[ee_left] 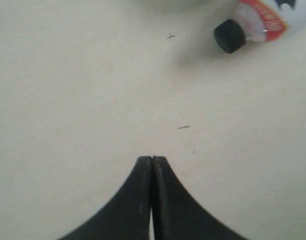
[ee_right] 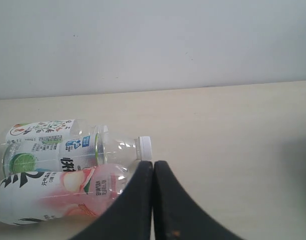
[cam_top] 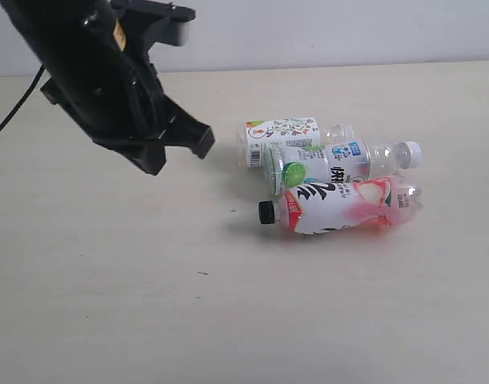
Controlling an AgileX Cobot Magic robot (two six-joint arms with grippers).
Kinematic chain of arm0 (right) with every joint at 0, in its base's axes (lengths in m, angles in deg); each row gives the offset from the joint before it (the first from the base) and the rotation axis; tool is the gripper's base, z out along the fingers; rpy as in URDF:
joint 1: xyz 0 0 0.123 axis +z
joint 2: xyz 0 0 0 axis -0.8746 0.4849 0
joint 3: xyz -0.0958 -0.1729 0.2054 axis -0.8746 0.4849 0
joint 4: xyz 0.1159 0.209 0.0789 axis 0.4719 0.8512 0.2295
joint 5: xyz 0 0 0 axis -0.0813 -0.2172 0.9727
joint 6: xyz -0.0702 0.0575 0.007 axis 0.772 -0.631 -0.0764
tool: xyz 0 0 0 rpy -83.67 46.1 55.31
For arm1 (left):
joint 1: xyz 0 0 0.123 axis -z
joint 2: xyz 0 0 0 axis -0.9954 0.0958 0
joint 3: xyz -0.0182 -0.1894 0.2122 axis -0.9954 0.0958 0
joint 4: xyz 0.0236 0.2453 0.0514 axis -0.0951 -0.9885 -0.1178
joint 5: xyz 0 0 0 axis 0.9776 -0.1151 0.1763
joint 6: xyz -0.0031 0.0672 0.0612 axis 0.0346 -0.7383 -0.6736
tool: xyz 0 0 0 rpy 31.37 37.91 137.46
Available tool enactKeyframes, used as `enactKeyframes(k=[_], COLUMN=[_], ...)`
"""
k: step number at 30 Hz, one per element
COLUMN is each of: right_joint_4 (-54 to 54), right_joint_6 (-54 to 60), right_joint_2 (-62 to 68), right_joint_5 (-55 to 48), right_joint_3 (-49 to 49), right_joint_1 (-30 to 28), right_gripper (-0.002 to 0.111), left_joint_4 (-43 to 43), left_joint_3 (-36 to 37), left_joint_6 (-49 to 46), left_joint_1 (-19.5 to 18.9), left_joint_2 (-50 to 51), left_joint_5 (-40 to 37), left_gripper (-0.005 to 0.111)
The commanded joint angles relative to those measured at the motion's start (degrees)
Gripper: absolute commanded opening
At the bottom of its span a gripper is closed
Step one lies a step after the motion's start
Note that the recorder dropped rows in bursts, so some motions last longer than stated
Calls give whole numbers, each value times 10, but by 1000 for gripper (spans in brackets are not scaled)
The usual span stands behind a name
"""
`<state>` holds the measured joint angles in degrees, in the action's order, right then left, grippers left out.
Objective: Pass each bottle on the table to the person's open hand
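Three bottles lie side by side on the cream table, right of centre. The farthest is white with colourful print, the middle one green-lime with a white cap, the nearest red-white with a black cap. My left arm hangs over the table to their left. The left gripper is shut and empty, a short way from the red-white bottle's black cap. My right gripper is shut and empty, well above the table and away from the bottles. The person's hand is out of view.
A pale wall rises behind the table's far edge. A black cable trails off at the far left. A few tiny dark specks mark the tabletop in front of the bottles.
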<state>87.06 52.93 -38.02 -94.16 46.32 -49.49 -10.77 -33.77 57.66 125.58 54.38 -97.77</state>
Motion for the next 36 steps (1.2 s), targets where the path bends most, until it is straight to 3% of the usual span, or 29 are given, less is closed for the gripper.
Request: enactKeyframes(k=[1, 9, 18, 21, 27, 36], right_joint_4=[-4, -4, -4, -4, -4, -4], right_joint_6=[1, 1, 1, 1, 1, 1], right_joint_2=[-3, -3, -3, -3, -3, -3], right_joint_5=[3, 3, 3, 7, 7, 7], right_joint_3=[3, 3, 3, 3, 3, 3], right_joint_1=[-2, -2, -2, -2, -2, -2], right_gripper=[0, 0, 0, 0, 0, 0], left_joint_4=[-1, 22, 260, 278, 267, 271], left_joint_3=[64, 128, 233, 288, 342, 344], left_joint_6=[-40, -92, -303, -322, -324, -324], left_joint_1=[-42, -79, -127, -131, -131, -131], left_joint_2=[-15, -17, -54, -76, -82, -82], left_joint_5=[76, 172, 367, 457, 514, 519], left_gripper=[0, 0, 0, 0, 0, 0])
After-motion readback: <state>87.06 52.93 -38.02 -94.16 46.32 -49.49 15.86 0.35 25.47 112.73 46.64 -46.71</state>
